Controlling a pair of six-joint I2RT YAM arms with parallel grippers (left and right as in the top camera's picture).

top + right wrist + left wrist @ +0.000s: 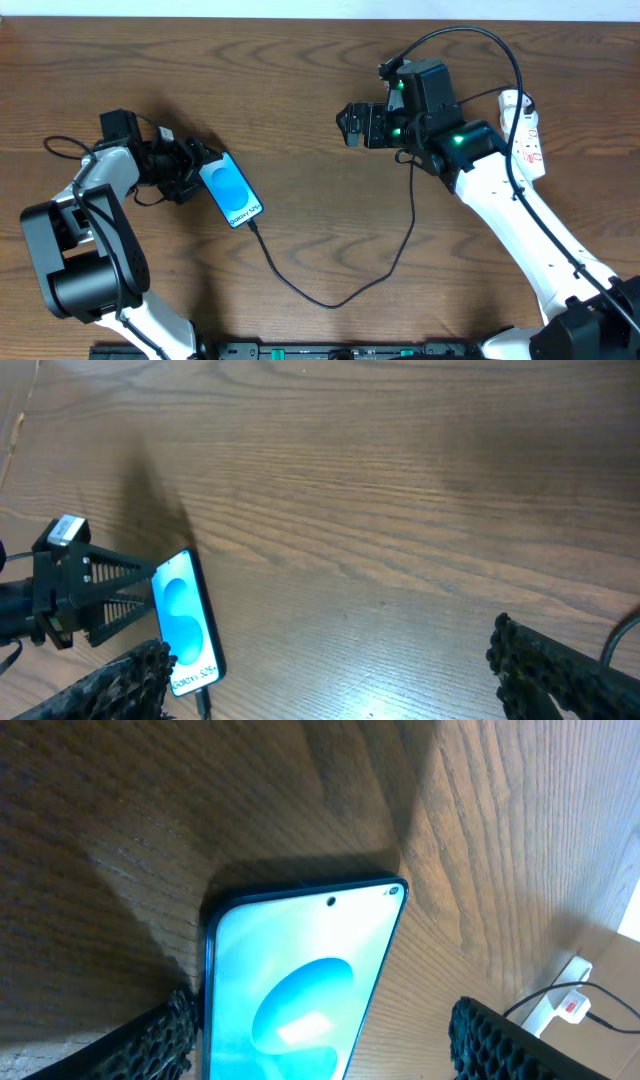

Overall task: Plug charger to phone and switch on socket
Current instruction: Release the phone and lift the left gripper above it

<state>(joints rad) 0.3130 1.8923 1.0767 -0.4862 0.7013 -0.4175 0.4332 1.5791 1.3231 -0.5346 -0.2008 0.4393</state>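
Phone (231,191) sits btwn open L tool (204,172), charger (330,300) at its end.

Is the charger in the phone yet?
Looks in: overhead, the charger ends right at the bottom edge of the phone. Full seating cannot be told.

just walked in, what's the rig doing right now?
The left gripper sits at the top end of the phone, which lies screen-up on the table. Its jaws are open, wider than the phone. The charger cable runs to the phone's bottom end and looks plugged in. The right gripper hovers open and empty mid-table, away from the socket at the right edge. Whether the socket is switched on can't be told from here.
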